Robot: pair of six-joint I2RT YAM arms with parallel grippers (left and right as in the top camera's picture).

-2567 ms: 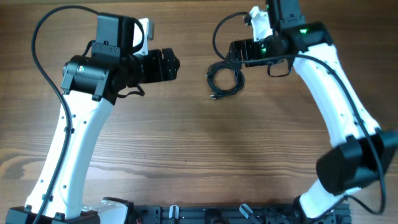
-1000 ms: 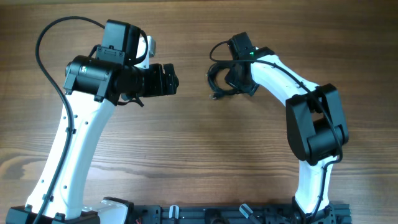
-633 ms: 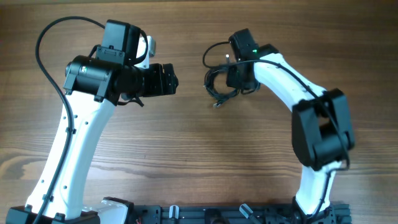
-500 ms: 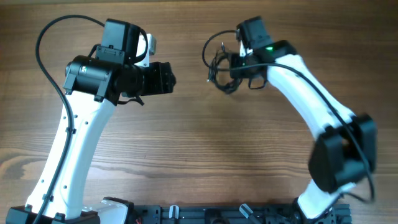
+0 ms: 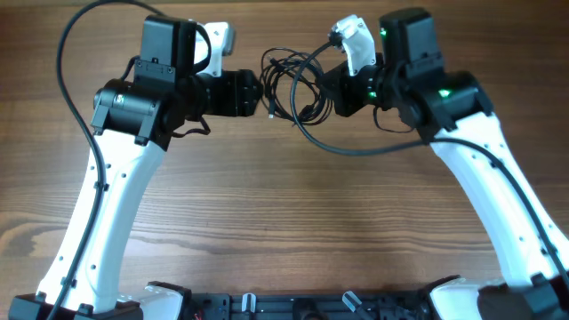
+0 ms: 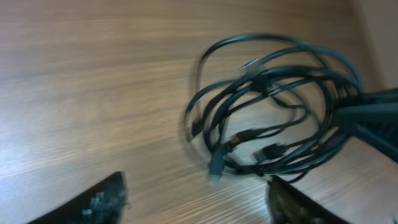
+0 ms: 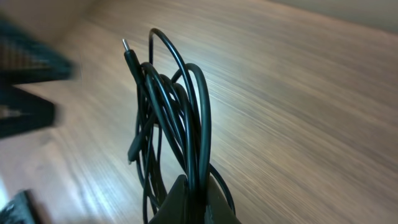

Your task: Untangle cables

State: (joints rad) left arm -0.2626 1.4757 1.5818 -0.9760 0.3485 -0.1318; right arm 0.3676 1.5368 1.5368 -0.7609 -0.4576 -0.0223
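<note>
The right gripper [image 7: 189,190] is pinched together on the cables [image 7: 177,106], its two dark fingers [image 7: 173,202] meeting on a bunch of strands at the bottom of the tangle. From that grip the thin black cords rise in several tall, narrow loops packed side by side. One small plug [image 7: 126,45] sticks up at the top of the bundle, and another hangs on the left side lower down. In the overhead view the tangle sits near the far edge of the desk [image 5: 293,231], about midway between its left and right edges. The right arm's own thick cable sags past it toward the near edge and curves back along the arm [image 5: 498,178].

Just beside the tangle, on its left, is the left gripper [image 5: 260,94]. Its fingers stand well apart with nothing between them and point at the loops. Its wrist view is blurred but shows the bundle ahead of the fingertips, not between them, with the right gripper's dark tip at the right edge. The left arm [image 5: 107,204] runs back to the near left corner of the desk.
</note>
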